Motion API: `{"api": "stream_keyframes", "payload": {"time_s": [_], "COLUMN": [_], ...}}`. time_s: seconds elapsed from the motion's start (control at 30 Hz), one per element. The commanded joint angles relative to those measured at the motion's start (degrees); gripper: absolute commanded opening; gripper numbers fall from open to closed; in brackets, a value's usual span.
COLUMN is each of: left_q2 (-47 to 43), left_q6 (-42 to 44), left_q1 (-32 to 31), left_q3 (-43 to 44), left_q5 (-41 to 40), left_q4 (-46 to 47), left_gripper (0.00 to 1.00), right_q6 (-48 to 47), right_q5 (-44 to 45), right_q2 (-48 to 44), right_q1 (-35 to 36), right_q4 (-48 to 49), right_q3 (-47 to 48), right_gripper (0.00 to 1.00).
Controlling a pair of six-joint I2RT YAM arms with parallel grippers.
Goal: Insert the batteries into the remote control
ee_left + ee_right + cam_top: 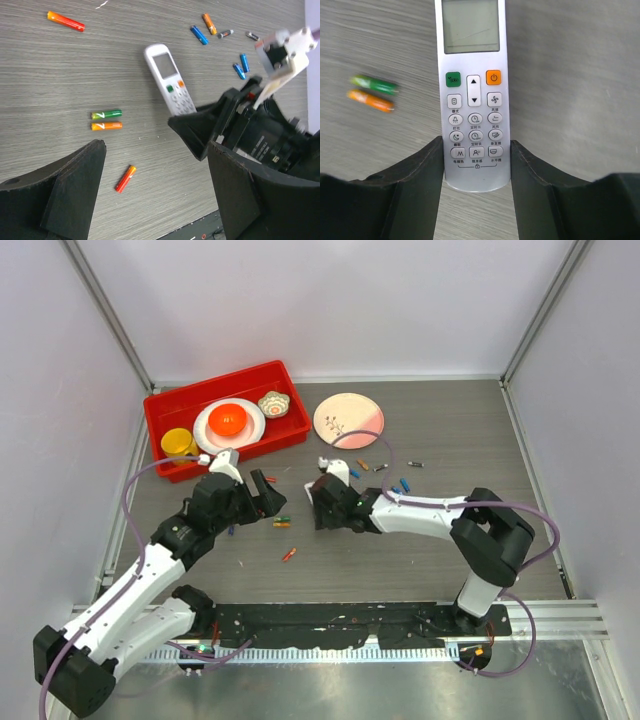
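The remote control is white and faces buttons up. My right gripper is shut on its lower end, one finger on each long side. In the left wrist view the remote lies low over the table, with the right gripper at its near end. My left gripper is open and empty above an orange-red battery. A green battery and an orange one lie side by side to the left of the remote. Several blue and orange batteries lie to the right of the right gripper. The battery bay is hidden underneath.
A red bin at the back left holds a yellow cup, an orange bowl on a white plate and a small patterned bowl. A pink plate sits behind the grippers. A black rail runs along the near edge.
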Motion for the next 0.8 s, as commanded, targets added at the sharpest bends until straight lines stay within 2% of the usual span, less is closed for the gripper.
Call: {"api": "stream_keyframes", "payload": {"time_s": [0.0, 0.17, 0.47, 0.5, 0.53, 0.6, 0.63, 0.77], "left_q2": [0.3, -0.9, -2.0, -1.9, -2.0, -1.9, -1.9, -1.8], "left_q6": [-2.4, -4.6, -5.3, -5.2, -5.1, -4.9, -4.9, -5.0], "left_q1": [0.1, -0.1, -0.7, -0.7, -0.8, -0.9, -0.9, -0.9], "left_q3": [1.6, 0.8, -0.6, -0.6, -0.6, -0.6, -0.5, -0.6], "left_q5": [-5.2, -8.5, -10.1, -10.0, -10.0, -10.1, -10.3, -11.2], "left_q4": [1.0, 1.0, 1.0, 0.8, 0.7, 0.3, -0.2, -0.8], "left_gripper": [0.85, 0.82, 0.82, 0.82, 0.82, 0.83, 0.83, 0.85], "right_q6": [21.0, 29.1, 29.1, 28.3, 27.9, 27.4, 27.6, 27.5], "right_q5": [11.4, 17.7, 16.9, 15.9, 15.4, 14.4, 14.3, 14.3], "right_q2": [-4.1, -3.4, 0.9, 1.3, 1.9, 2.2, 1.8, 0.2], "right_q1": [1.0, 2.2, 2.8, 2.8, 2.8, 2.8, 2.8, 2.8], "right_q4": [0.8, -4.1, -5.5, -5.4, -5.2, -5.0, -4.8, -4.3], "right_q3": [-6.6, -5.9, -3.3, -3.0, -2.8, -2.7, -3.2, -3.8], "right_gripper": [0.01, 0.01, 0.03, 0.06, 0.16, 0.30, 0.41, 0.56]}}
